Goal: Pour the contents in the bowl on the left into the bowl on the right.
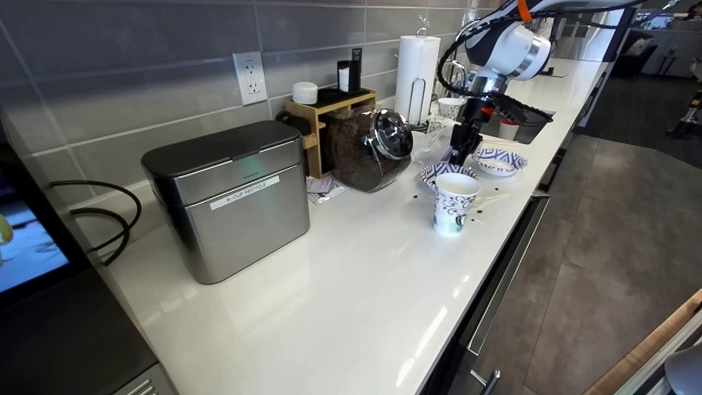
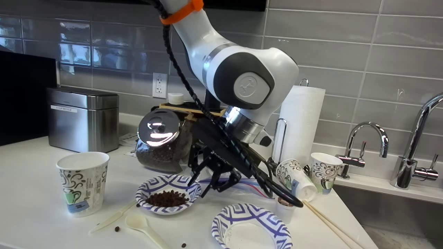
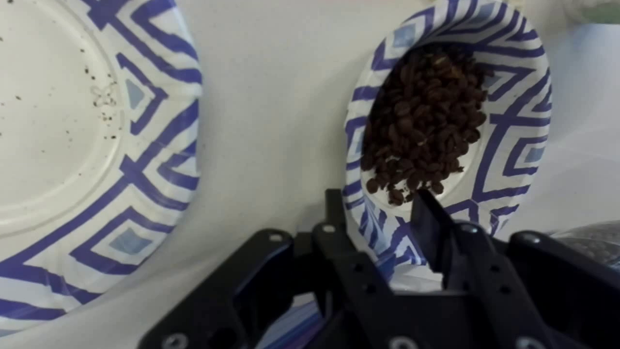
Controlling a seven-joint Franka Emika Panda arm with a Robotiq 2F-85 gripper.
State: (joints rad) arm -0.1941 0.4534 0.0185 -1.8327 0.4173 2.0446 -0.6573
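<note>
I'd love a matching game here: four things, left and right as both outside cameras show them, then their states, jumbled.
1. Left blue-patterned white paper bowl
2. Right blue-patterned white paper bowl
3. Brushed-metal bin with black lid
4. Black robot fingers

A. Wearing a white label
B. Holding small dark brown pieces
C. Spread apart
D. Dotted with tiny dark specks

Pairs: 1-B; 2-D; 3-A; 4-C

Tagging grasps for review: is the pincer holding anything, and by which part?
Nothing is held: the pincer is open at the rim of the bowl with the beans, not closed on it.
</note>
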